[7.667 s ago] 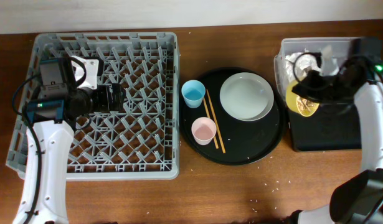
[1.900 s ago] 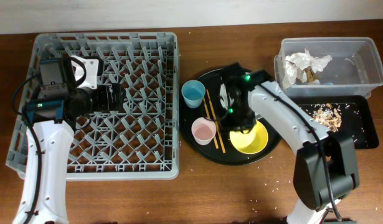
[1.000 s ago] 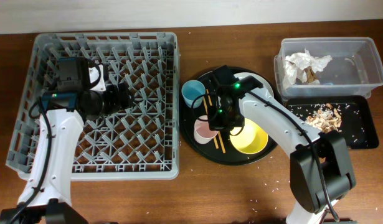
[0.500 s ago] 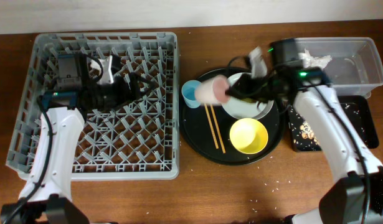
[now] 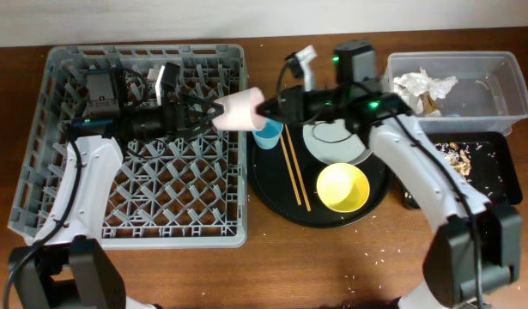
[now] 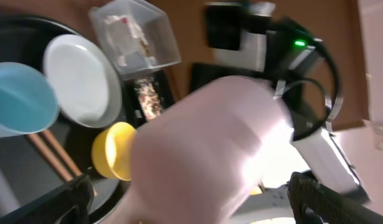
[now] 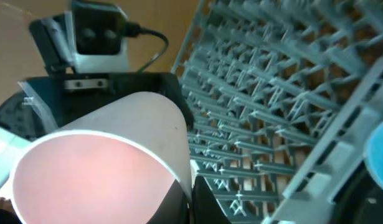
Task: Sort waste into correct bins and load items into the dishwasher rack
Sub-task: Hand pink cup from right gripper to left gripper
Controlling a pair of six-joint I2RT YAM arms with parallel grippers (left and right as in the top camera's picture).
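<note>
Brown wood desk (image 5: 315, 257): rack (image 5: 75, 215) on the left, round tray (image 5: 272, 193) in the middle, tub (image 5: 504, 69) and black tray (image 5: 495, 159) on the right.

Change in the last second: pink cup (image 5: 239, 112) came off the round tray and now hangs sideways in the air over the rack's right edge. Left fingers (image 5: 199, 113) swung right to meet it. Reads as a handover into the rack, so cup loading has started. Blue cup (image 5: 268, 136), chopsticks (image 5: 294, 172), plate (image 5: 332, 142) and bowl (image 5: 342, 187) still sit on the round tray.

Right fingers (image 5: 269, 106) are clamped on the cup's wall near the rim, mouth facing the right wrist camera. Left fingers are spread wide, one on each side of the cup's base in the left wrist view. Can't tell if they touch it yet; looks just short.

My read: left has to close on the base before right lets go, else the cup drops into the rack.
</note>
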